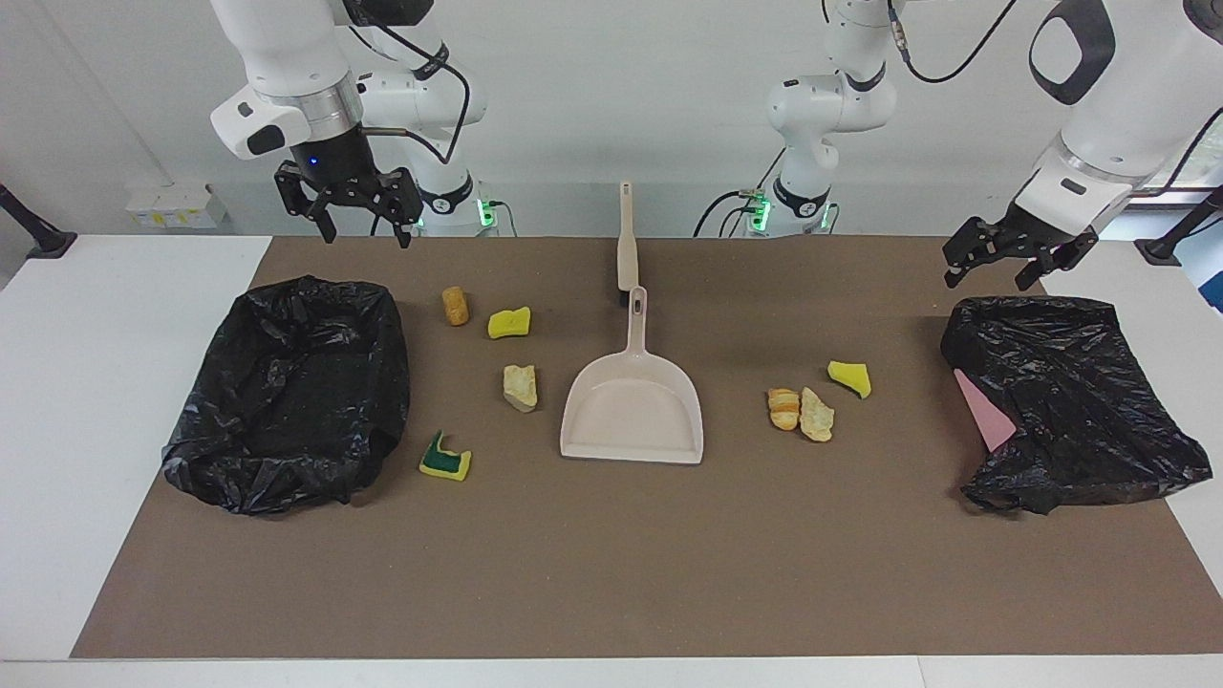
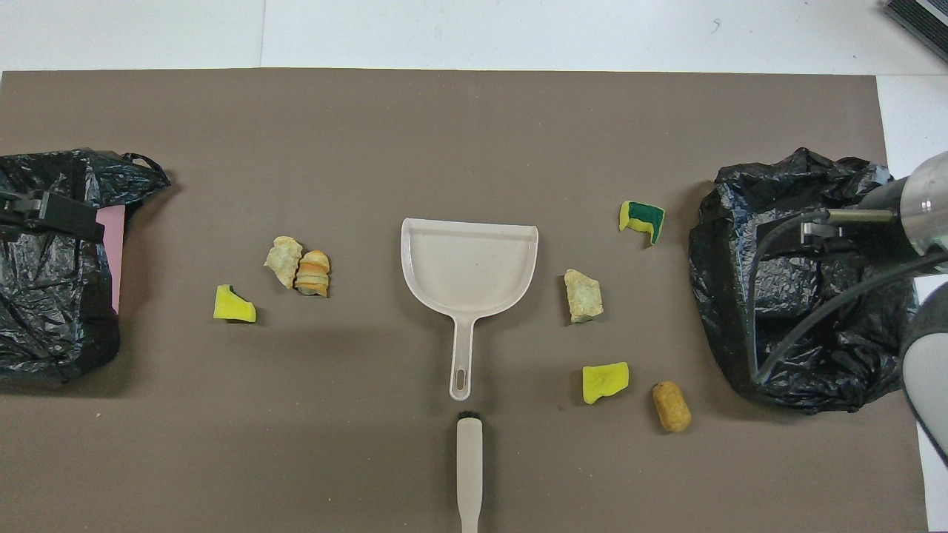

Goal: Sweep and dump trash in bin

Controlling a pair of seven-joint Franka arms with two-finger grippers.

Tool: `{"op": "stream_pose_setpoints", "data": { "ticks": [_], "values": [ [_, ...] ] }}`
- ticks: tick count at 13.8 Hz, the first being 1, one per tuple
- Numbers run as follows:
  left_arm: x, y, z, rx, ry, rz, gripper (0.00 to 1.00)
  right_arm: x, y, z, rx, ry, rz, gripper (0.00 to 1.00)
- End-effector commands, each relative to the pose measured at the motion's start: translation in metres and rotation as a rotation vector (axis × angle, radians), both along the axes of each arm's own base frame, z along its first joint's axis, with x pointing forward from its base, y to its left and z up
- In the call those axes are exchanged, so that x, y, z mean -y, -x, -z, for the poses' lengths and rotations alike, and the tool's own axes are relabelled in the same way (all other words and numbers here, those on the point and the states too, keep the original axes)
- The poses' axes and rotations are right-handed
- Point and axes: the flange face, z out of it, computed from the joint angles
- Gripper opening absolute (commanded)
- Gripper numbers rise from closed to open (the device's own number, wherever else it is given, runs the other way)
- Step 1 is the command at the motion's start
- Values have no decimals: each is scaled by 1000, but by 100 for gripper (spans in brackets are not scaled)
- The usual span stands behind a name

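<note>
Several scraps of trash lie on the brown mat. Toward the right arm's end are a cork lump, a yellow sponge, a bread chunk and a green-backed sponge. Toward the left arm's end are a croissant, a bread chunk and a yellow sponge. A beige dustpan lies in the middle, with a brush at its handle end. A bin lined with a black bag stands at the right arm's end. My right gripper hangs open above that bin. My left gripper is open too.
A second black-bagged bin stands at the left arm's end, under the left gripper, with a pink flat piece at its rim. White table shows around the brown mat. The mat's edge farther from the robots is bare.
</note>
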Motion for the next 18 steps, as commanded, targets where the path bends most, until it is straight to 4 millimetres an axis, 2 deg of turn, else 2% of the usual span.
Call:
{"op": "stream_pose_setpoints", "data": {
  "ticks": [1,7,9,13,15,18],
  "values": [
    [-1,1,-3,-6,-12,30,100,5,4,0,12,-24,-22,100],
    [0,9,6,-26,-10,41,100,10,4,0,5,-22,-10,100],
    [6,18,19,-28,4,72,100,11,4,0,11,-22,-5,100],
    [35,51,72,6,13,146,100,7,4,1,14,-21,-8,100],
    [56,63,99,20,60,163,100,4,2,2,13,-15,-8,100],
    [100,75,139,22,80,228,100,-5,-4,6,28,-11,-10,100]
  ]
}}
